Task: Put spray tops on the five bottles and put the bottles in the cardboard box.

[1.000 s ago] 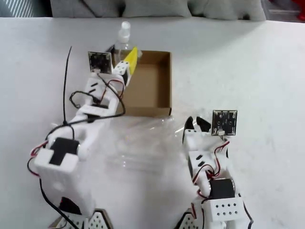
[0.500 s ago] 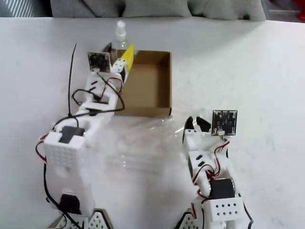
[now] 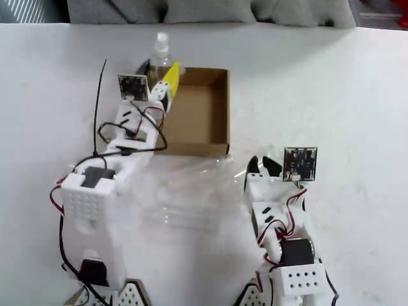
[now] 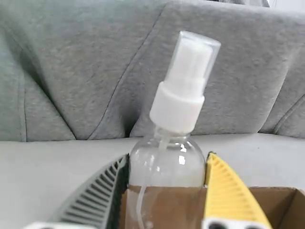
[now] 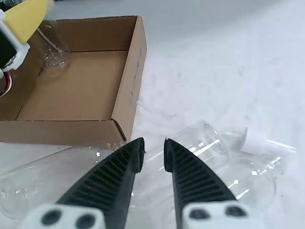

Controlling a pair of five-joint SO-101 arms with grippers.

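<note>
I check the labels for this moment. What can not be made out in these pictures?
Left wrist view: the cardboard box wall hides the held bottle's base.
High view: the clear bottles blend together; count unclear.
Right wrist view: the right gripper covers part of them.

The high camera is fixed overhead and looks down over the table [image 3: 344, 95] from my base side, with the sofa [image 3: 210, 9] along its far edge. My left wrist camera sits close behind my left gripper [image 4: 167, 157] and faces level over the box [image 4: 181, 210] rim toward that sofa [image 4: 71, 71]. My right wrist camera looks forward and down past my right gripper [image 5: 153, 143], near the table [image 5: 228, 57]. All three views share the box [image 3: 197, 121] [image 5: 76, 86].
</note>
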